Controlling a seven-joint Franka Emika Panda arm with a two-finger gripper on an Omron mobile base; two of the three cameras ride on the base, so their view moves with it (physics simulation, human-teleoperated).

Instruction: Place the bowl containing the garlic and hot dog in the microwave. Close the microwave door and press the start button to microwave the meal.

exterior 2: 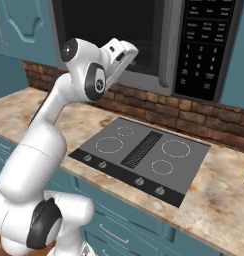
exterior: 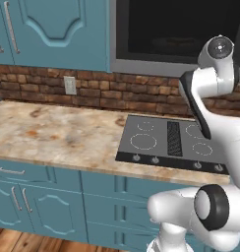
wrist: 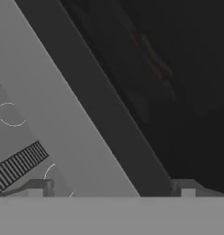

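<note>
The bowl (wrist: 150, 87) sits dim inside the microwave (exterior 2: 144, 35), probably rigid, light, best gripped by its rim, while the end effector (wrist: 111, 187) hovers spread, holding nothing.

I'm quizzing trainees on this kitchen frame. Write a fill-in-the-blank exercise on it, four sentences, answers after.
1. The microwave is mounted directly above the ____.
2. The wall between the counter and the cabinets is made of ____.
3. In the right base view, the keypad panel sits on the microwave's ____ side.
4. Through the dark glass of the microwave door, a faint ____-coloured shape shows in the hand view.

Missing words: cooktop; brick; right; red
</note>
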